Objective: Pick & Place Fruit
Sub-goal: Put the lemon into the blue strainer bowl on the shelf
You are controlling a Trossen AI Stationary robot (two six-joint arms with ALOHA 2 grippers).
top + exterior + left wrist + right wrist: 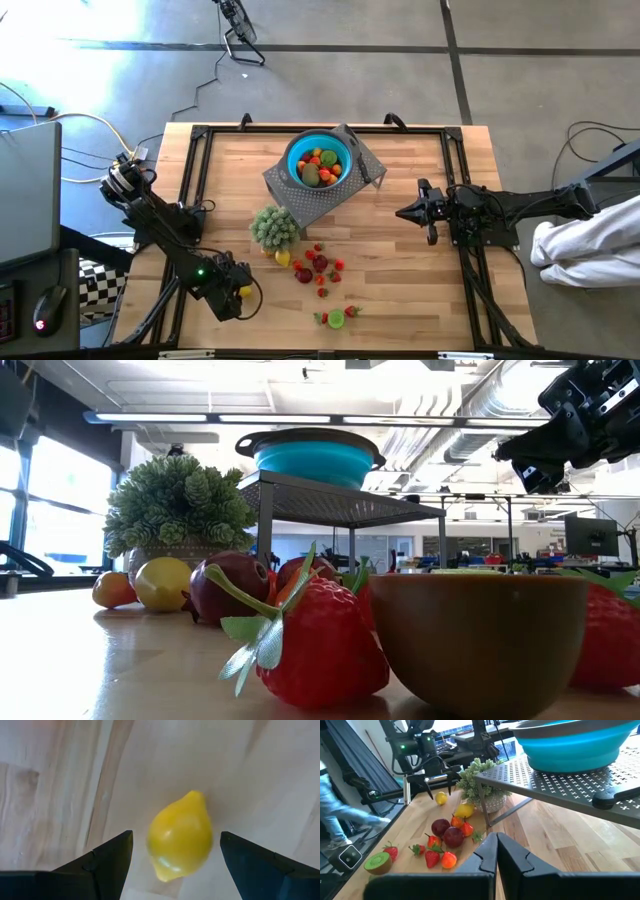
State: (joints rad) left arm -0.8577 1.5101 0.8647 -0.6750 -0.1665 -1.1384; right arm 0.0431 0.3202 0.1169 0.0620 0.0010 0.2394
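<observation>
Fruit (318, 266) is scattered on the wooden table (400, 290) just in front of a small potted plant (273, 226), and more pieces are held in the blue bowl (332, 147), which is set on a grey perforated stand (330, 200). A kiwi half (336, 319) and strawberries lie nearer the table's front edge. One yellow lemon (180, 836) is seen between the widely spread fingers of the left gripper (243, 291), untouched by them. The right gripper (405, 212) is kept fully closed on nothing, raised beside the stand.
</observation>
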